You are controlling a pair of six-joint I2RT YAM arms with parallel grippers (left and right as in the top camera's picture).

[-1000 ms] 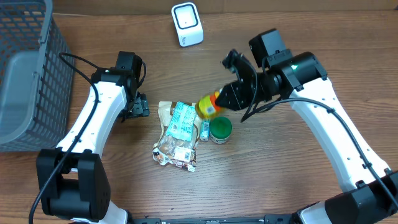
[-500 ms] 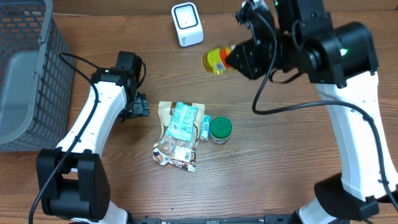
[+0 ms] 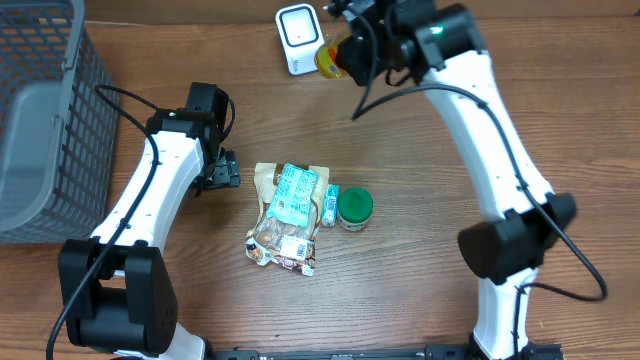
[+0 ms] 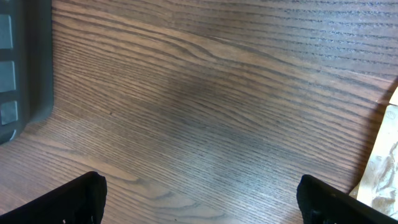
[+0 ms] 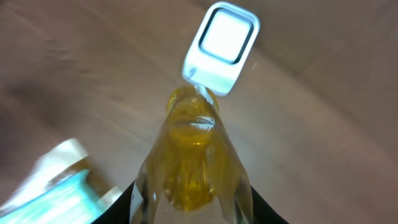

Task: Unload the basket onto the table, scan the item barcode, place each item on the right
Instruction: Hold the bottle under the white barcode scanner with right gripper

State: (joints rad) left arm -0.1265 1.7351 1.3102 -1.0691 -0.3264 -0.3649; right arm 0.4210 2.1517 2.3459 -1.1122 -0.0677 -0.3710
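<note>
Leftmost, a grey mesh basket (image 3: pixel 40 120) stands at the edge of the wooden bench (image 3: pixel 420 280). Beside it the left arm (image 3: pixel 150 190) reaches in over bare wood, and the left jaws stand wide apart with nothing between them; the left wrist view shows a dark fingertip (image 4: pixel 62 202) in each lower corner and only wood grain in the gap. Just right of them, near the middle of the bench, lies a crinkled snack bag (image 3: pixel 287 215) with a teal label. A small blue packet (image 3: pixel 329 204) sits against the bag's right edge, and a green-lidded jar (image 3: pixel 354 207) is next to that. Toward the far edge stands the white scanner (image 3: pixel 300 38). The yellow bottle (image 3: pixel 330 60) is immediately to the scanner's right, clamped in the right jaws at the end of the right arm (image 3: pixel 490 120). From the right wrist camera the bottle (image 5: pixel 196 162) points its far end at the scanner (image 5: pixel 221 46); the two overlap there, though whether they touch is hard to say. It seems to be held clear of the bench.
</note>
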